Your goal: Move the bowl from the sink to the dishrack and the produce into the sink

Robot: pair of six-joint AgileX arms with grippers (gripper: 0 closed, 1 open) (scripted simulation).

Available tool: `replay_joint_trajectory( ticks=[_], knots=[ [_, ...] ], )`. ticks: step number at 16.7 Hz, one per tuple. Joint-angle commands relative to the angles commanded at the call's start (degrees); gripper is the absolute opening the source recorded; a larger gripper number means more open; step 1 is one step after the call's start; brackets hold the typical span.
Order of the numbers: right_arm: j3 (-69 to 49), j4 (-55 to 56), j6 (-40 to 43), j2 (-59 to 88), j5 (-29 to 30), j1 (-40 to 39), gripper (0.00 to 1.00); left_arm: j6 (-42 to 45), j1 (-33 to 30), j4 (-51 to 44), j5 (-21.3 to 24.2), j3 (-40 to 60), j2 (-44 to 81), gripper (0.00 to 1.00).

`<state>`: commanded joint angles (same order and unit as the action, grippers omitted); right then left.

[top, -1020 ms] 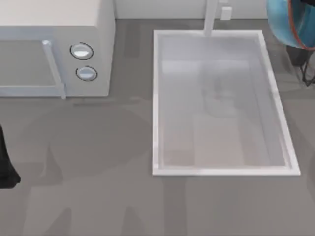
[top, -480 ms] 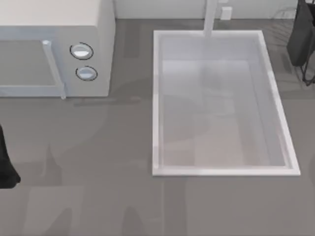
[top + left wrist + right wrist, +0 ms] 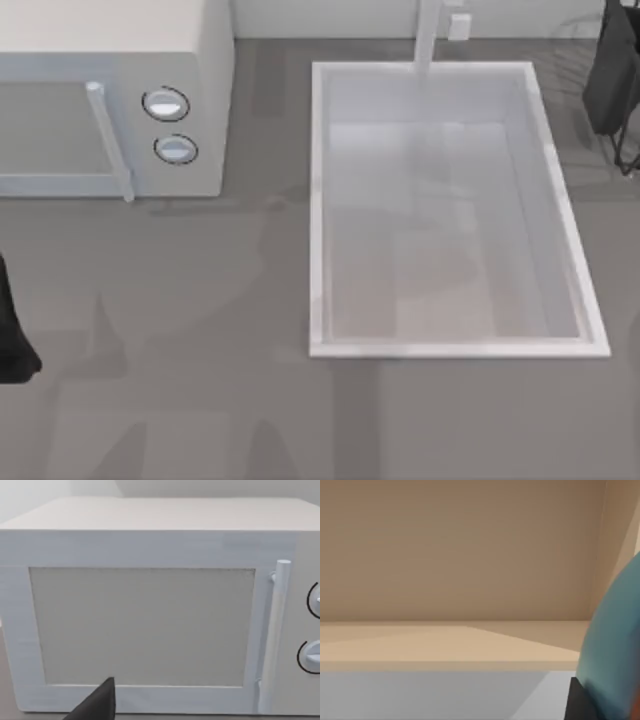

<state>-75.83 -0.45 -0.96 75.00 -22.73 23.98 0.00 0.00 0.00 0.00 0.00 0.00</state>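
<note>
- The grey table (image 3: 200, 330) holds a white microwave (image 3: 110, 90) and the sink (image 3: 315, 200).
- The bowl (image 3: 615, 650) sits close against the right gripper; its grip I cannot tell.
- The left arm (image 3: 12, 330) waits at the table's left edge.

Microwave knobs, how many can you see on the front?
2: both on the microwave front's right side, upper knob directly above lower knob; none seems hidden.

white sink (image 3: 316, 200) rim, pale grey floor, white faucet (image 3: 427, 35). surface (image 3: 200, 380) mid grey with darker grey shadow patches. microwave (image 3: 110, 60) white, door panel (image 3: 142, 625) pale grey, two dials (image 3: 166, 104) ringed black. right arm (image 3: 612, 70) black. bowl (image 3: 615, 650) teal-blue before tan wall (image 3: 455, 550). left claw (image 3: 97, 705) tip black.
</note>
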Motion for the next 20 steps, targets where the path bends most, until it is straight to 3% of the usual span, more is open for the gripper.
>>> replay_joint_trajectory(
  ticks=[5, 16, 20],
  knots=[
    [1.17, 3.54, 0.06, 3.53, 0.66, -0.47, 0.0, 0.0, 0.0, 0.0, 0.0, 0.0, 0.0, 1.0],
    [16.28, 41.4, -0.19, 24.83, 5.88, -5.07, 0.0, 0.0, 0.0, 0.0, 0.0, 0.0, 0.0, 1.0],
    [19.7, 47.53, 0.01, 27.92, 6.84, -6.37, 0.0, 0.0, 0.0, 0.0, 0.0, 0.0, 0.0, 1.0]
  ],
)
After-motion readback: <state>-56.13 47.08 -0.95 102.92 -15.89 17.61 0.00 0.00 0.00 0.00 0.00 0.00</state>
